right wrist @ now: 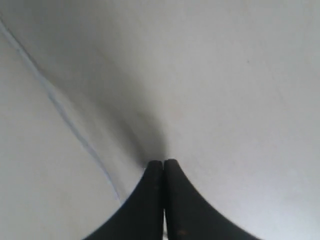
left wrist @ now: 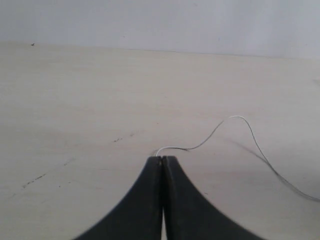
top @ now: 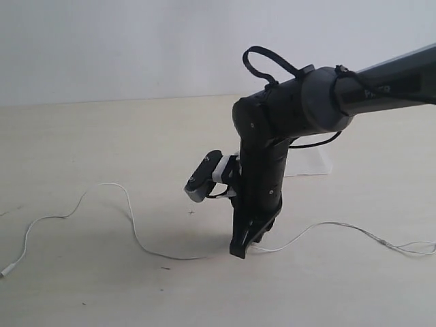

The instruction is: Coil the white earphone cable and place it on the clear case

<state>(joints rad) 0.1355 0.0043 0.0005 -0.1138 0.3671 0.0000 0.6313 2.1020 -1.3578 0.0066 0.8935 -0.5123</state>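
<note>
The thin white earphone cable (top: pixel 109 184) is lying strung out and uncoiled on the pale beige tabletop (top: pixel 68 300). It is running from a plug end at the left edge of the exterior view, arching up once, dipping toward the middle and trailing off to the right edge. The small clear plastic case (top: pixel 317 165) is sitting farther back, partly hidden behind the black right arm (top: pixel 262 170) and apart from the wire.

The right claw (top: pixel 244 251) is pointing straight down, its tips meeting the tabletop right where the cable is passing. Its 2 fingers are clenched tight together. From its own wrist camera the wire is looking blurred, running alongside and slipping behind 1 finger (right wrist: pixel 142 200), so I cannot tell whether it is caught.

The left claw (left wrist: pixel 162 158) is clenched as well. The white wire is showing just past its tips before curving away, but it is lying on the table and is not being pinched.
</note>
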